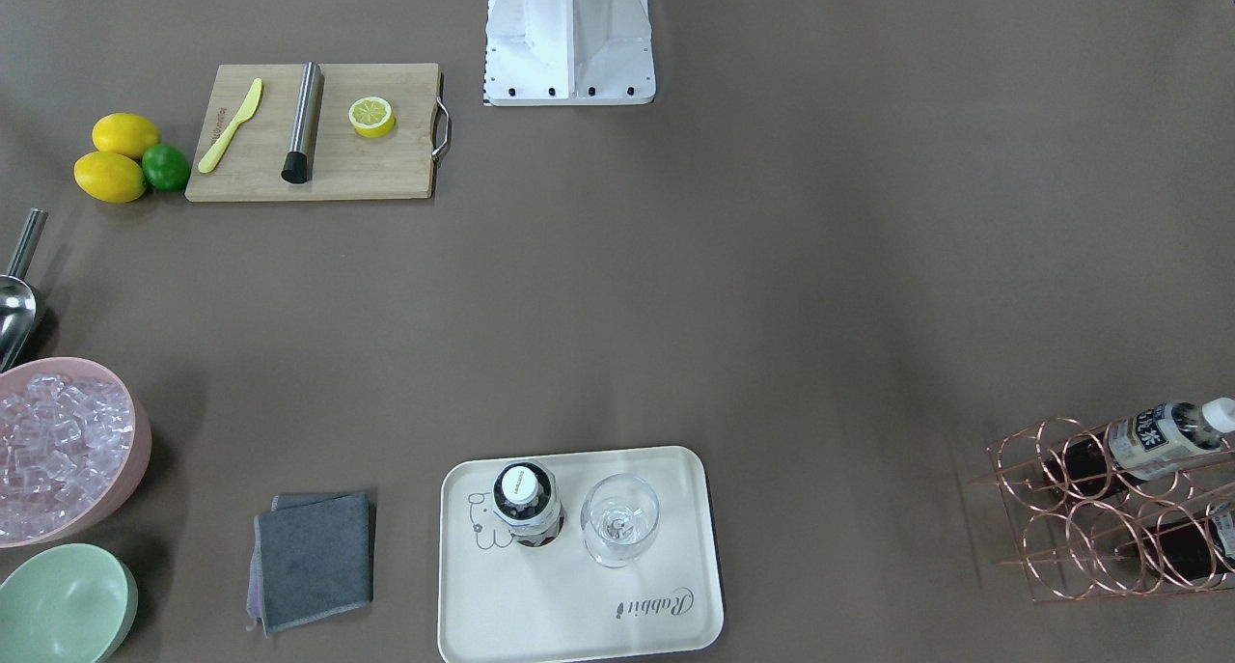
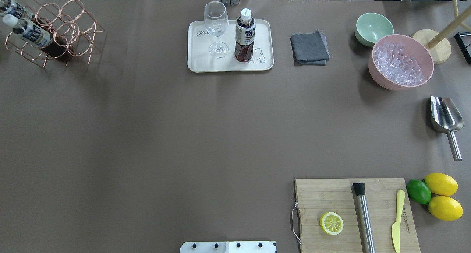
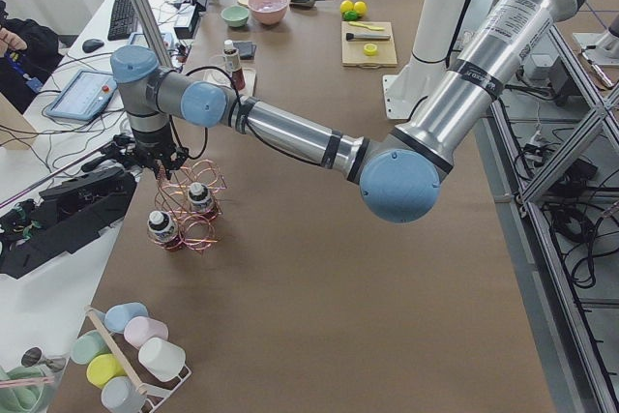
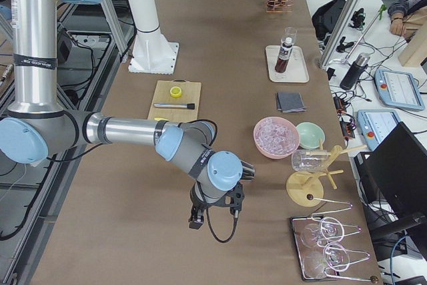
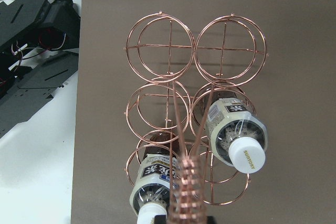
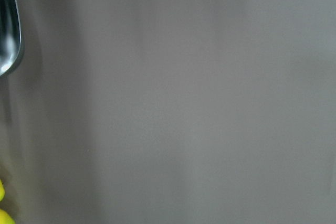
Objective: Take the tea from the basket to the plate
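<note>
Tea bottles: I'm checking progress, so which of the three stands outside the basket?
The tea bottle on the cream Rabbit tray, beside the wine glass. It stands upright; the other two bottles also stand upright in the copper wire basket.

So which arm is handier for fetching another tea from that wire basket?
Left, most likely: the left gripper hangs above the basket holding two teas, while the right gripper sits far off near the scoop.

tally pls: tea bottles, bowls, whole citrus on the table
Clear plastic tea bottles with white caps: 3, one upright on the cream rectangular tray, two in the copper wire basket
Bowls: 2, a pale green bowl and a pink bowl of ice cubes
Whole citrus: 3, two yellow lemons, one green lime
Total: 8
</note>
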Action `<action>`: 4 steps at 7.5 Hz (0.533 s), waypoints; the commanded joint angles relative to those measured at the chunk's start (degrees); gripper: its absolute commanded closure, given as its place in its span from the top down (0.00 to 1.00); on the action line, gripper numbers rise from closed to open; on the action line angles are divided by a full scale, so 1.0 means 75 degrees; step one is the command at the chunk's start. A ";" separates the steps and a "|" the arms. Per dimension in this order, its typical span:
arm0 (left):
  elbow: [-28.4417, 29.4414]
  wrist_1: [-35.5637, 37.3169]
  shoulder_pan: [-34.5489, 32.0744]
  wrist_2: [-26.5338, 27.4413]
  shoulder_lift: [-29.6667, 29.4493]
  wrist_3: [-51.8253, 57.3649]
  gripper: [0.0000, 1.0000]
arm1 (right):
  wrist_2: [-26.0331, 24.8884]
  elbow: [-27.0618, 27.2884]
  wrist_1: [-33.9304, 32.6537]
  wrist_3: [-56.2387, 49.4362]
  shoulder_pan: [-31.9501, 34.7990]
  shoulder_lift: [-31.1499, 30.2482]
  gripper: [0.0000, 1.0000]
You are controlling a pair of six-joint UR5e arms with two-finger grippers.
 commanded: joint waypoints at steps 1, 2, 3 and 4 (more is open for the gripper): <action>-0.0032 -0.0002 -0.0011 -0.0052 0.0037 -0.0373 0.98 | -0.0224 0.0041 0.1172 0.2682 -0.0284 0.0132 1.00; -0.0044 -0.0013 -0.0046 -0.0076 0.0084 -0.0619 0.98 | -0.0223 0.0030 0.1701 0.3310 -0.0284 0.0120 1.00; -0.0067 -0.0014 -0.0046 -0.0076 0.0084 -0.0761 0.98 | -0.0223 0.0029 0.1985 0.3595 -0.0284 0.0108 1.00; -0.0068 -0.0014 -0.0070 -0.0076 0.0096 -0.0855 0.98 | -0.0247 0.0006 0.2277 0.3656 -0.0272 0.0096 1.00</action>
